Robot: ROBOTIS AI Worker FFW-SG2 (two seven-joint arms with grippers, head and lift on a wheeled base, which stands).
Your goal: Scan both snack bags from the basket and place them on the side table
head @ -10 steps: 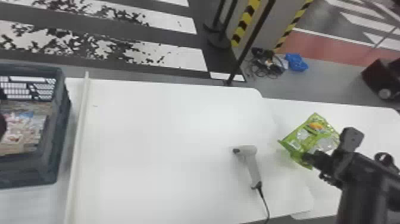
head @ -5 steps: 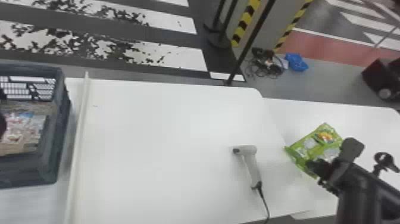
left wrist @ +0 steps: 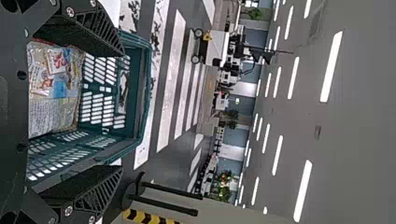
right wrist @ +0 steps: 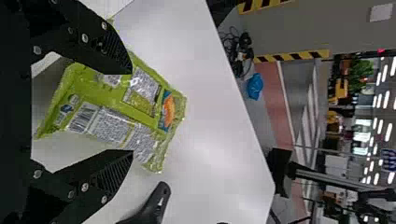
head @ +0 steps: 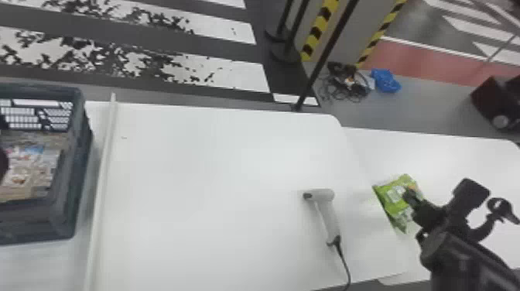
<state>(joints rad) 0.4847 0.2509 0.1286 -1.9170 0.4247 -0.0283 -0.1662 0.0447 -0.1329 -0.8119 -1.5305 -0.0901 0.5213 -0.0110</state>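
Right gripper has shifted over the green snack bag, fingers parted; likely light, soft, slippery, best pinched mid-body.

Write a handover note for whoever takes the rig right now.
Right gripper: open, over the green snack bag.
Left gripper: open, by the basket.
Scanner: lying on the main table.
Done: green snack bag on the side table; whether scanned, can't tell.
Left: packaged goods in the basket, apparently the other bag, to scan and place.
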